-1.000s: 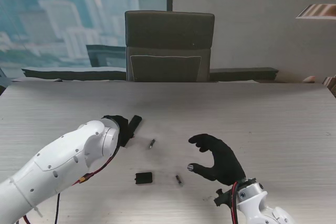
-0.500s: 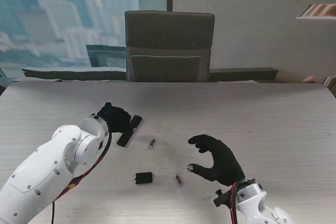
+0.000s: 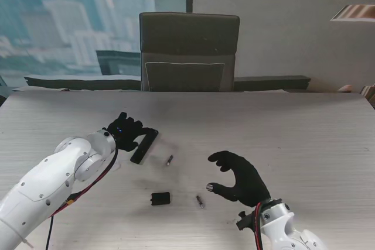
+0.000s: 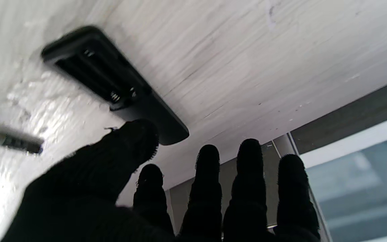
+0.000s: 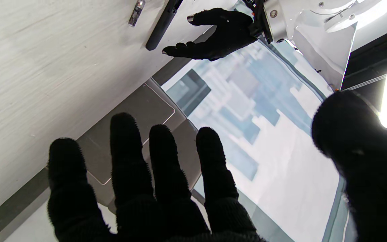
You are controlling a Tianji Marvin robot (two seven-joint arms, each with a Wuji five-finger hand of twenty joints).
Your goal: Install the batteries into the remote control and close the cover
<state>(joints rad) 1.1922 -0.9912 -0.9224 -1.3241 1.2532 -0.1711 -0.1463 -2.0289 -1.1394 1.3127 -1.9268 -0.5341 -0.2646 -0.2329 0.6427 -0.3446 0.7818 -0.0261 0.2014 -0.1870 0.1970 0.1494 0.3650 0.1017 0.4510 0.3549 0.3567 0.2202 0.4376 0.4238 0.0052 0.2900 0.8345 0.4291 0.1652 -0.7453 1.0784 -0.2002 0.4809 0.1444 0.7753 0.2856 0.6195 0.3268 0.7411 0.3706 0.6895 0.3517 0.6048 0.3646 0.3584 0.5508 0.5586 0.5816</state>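
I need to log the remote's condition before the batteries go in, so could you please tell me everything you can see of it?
The remote control is a slim black bar, plastic by its look, lying flat on the table with its back up. Its battery compartment is uncovered, with spring contacts showing and no batteries inside. It lies slantwise, left of the nearer battery. The left hand is open beside its far end; whether the thumb touches it is unclear.

Even daylight on the table (image 3: 304, 127), sharp remote (image 4: 113, 84), blown-out window glare in the right wrist view.
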